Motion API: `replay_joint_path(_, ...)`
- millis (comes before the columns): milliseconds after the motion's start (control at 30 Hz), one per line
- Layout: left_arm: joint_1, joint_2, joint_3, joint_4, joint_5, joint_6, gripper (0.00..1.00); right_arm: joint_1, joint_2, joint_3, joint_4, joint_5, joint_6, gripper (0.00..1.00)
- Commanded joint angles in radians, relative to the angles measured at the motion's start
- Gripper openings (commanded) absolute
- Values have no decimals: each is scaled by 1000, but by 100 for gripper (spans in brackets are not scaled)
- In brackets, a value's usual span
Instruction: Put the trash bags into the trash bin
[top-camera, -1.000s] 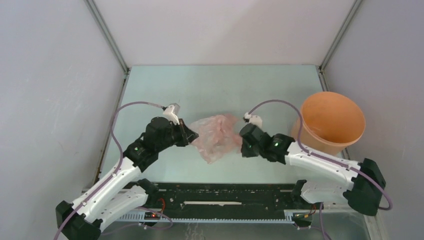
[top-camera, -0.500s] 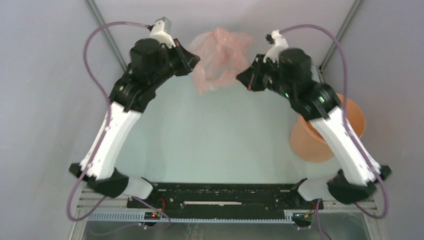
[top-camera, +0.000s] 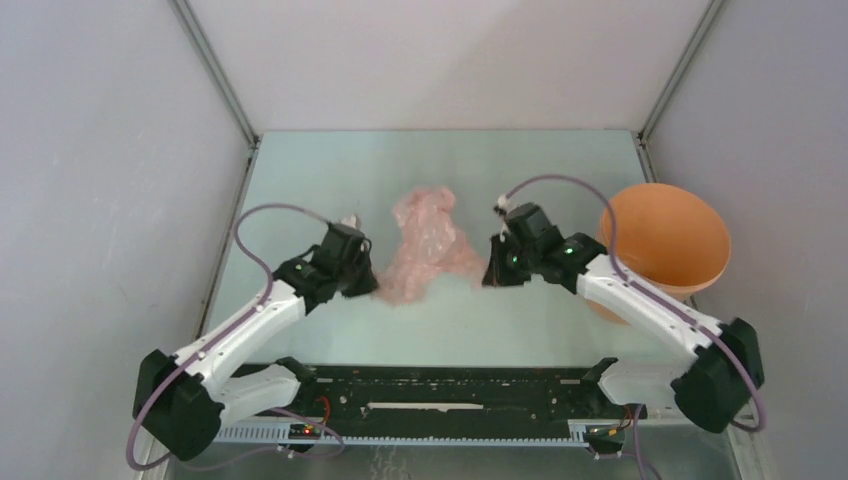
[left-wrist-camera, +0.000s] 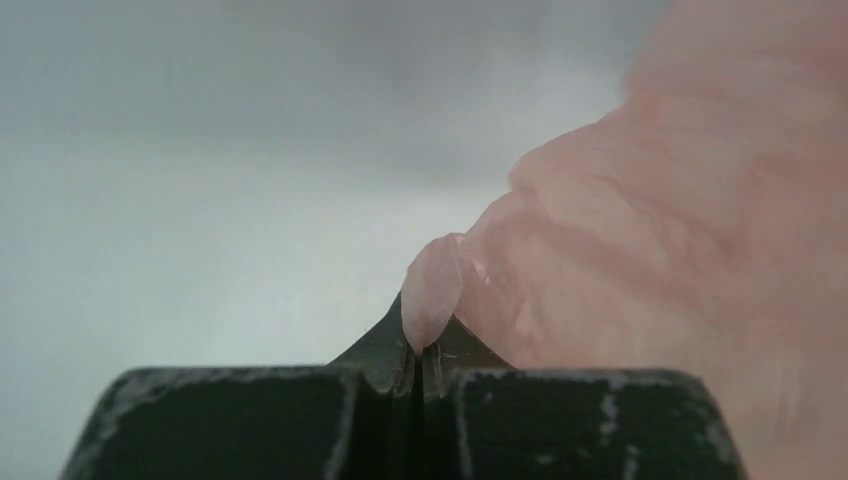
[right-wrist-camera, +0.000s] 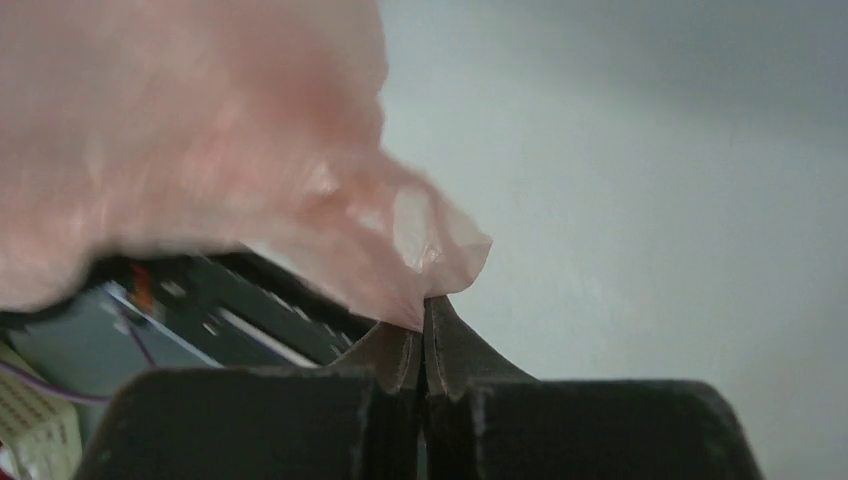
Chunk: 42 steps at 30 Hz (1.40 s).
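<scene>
Left gripper (left-wrist-camera: 415, 352) and right gripper (right-wrist-camera: 423, 345) each pinch shut on an edge of the bag (top-camera: 425, 245) mid-frame, seemingly spreading it for the bin (top-camera: 665, 235) at right

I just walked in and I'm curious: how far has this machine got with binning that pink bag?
Done: left jaws and right jaws are shut on opposite edges of the pink bag. In hand: it is held between them, left of the orange bin. Left: carrying it over and dropping it in; the bin looks empty.
</scene>
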Motion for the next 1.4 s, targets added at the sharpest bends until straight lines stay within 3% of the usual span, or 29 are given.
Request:
replay_joint_path(0,11,-53,-63,-11,83,-121,0,19,7,-27,-97,-121,33,0)
replay_joint_path(133,66,49,183,-36,158,-88,0,-1,55,111,-121,-153,34,0)
replay_joint_path(300,129,273,838,-128,273,-21,0,-45,147,609,-252,-163,11,0)
replay_joint_path(400,61,305,1258,-112,225,105,0,60,99,913,-189,1,-84,0)
replay_joint_path(433,-8,285,1302,-93,162,204,0,120,56,930,-138,53,-140,0)
replay_joint_path(500,-144,189,1241,3,47,365,1,250,-61,820,99,145,-226,0)
replay_joint_path(567,-199,45,985,160,-34,386,3,298,-175,629,279,230,-243,0)
replay_joint_path(633,-198,-64,727,237,-125,312,1,289,-222,497,306,309,-218,0)
replay_joint_path(700,-155,-114,528,204,-195,217,0,217,-205,393,250,255,-165,0)
replay_joint_path(800,-20,-91,302,80,-80,15,0,74,-109,290,91,63,-68,0)
replay_joint_path(867,91,-25,193,-24,124,-118,0,43,-29,237,-24,11,-39,0)
replay_joint_path(933,139,36,108,-58,242,-155,0,36,52,204,-118,-33,-45,0)
replay_joint_path(1067,135,33,94,9,277,-162,0,43,115,181,-147,-125,-52,0)
replay_joint_path(1200,143,84,233,38,293,-147,0,19,141,231,-125,-211,-51,0)
replay_joint_path(1267,153,163,379,-5,323,-126,0,-23,169,308,-158,-225,-53,0)
replay_joint_path(1367,158,274,769,-81,327,-43,0,-54,198,537,-235,-185,-75,0)
